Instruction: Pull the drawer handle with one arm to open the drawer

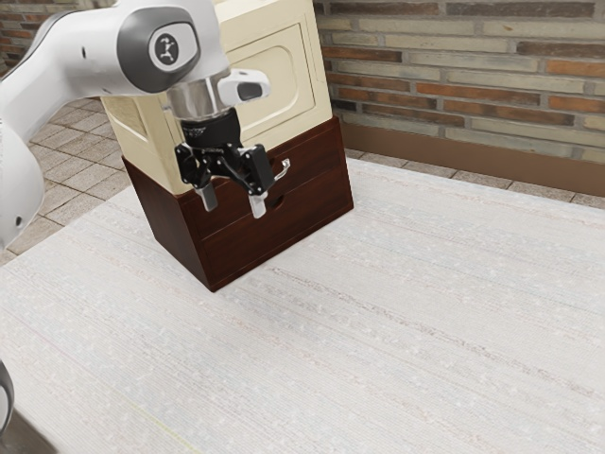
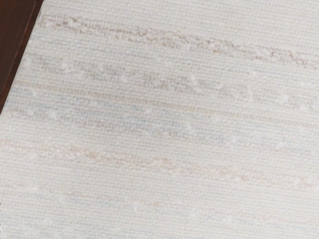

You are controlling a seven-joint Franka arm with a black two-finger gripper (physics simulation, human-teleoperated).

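In the exterior view my black gripper point(image 1: 234, 206) points down in front of the dark red-brown drawer unit point(image 1: 317, 195), its two fingers spread apart with nothing held between them. A silvery drawer handle point(image 1: 283, 169) stands out from the upper drawer, just to the exterior view's right of the gripper and apart from its fingers. The upper drawer looks flush with the front. Part of that front is hidden behind the gripper. In the wrist view a dark strip of the drawer unit point(image 2: 15, 40) runs along one corner.
A cream cabinet point(image 1: 269, 57) with a panelled front rests on top of the drawer unit. The pale, streaked table surface point(image 1: 378, 331) spreads out before the unit and lies under my hand in the wrist view. Behind stands a brick wall point(image 1: 473, 85).
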